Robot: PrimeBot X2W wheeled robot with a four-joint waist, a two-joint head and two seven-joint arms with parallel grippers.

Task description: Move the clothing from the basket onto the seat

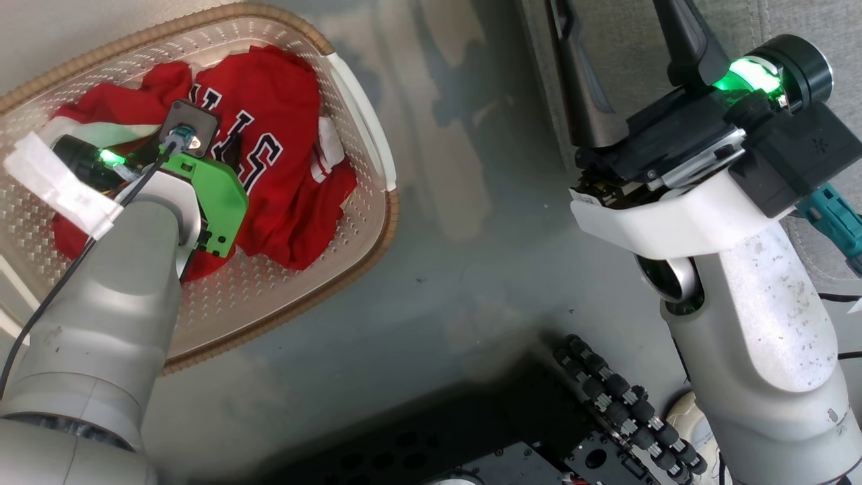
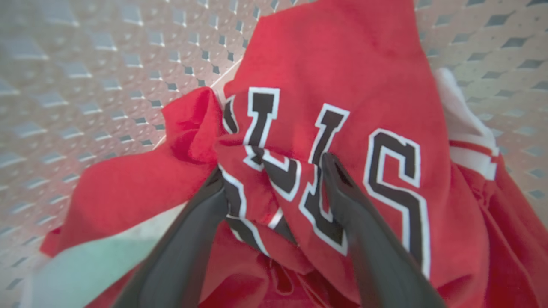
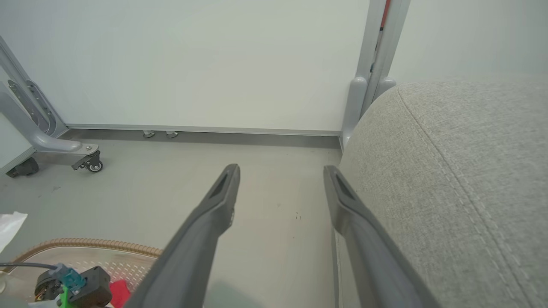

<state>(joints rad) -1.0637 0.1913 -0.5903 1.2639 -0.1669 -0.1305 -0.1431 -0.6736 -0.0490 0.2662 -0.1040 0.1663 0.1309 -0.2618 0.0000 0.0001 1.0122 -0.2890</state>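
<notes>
The clothing (image 1: 269, 135), red with black-and-white block letters, lies crumpled in the cream perforated basket (image 1: 363, 135) at the upper left. My left arm's wrist (image 1: 202, 188) reaches down into the basket and hides its fingers in the head view. In the left wrist view my left gripper (image 2: 274, 167) is open, its fingers pressed into the clothing (image 2: 342, 64) on either side of a lettered fold. My right gripper (image 1: 606, 10) stands open and empty at the upper right, beside the grey seat (image 1: 835, 20). The right wrist view shows my right gripper (image 3: 280, 171) over the floor, with the seat (image 3: 449, 171) just to its right.
Grey floor (image 1: 471, 236) separates basket and seat. My black base (image 1: 471, 444) and a cable chain (image 1: 619, 404) sit at the bottom. A white wall, a metal post (image 3: 368, 85) and a wheeled frame (image 3: 85, 158) stand beyond the floor. The basket's brown rim (image 3: 85, 244) shows at lower left.
</notes>
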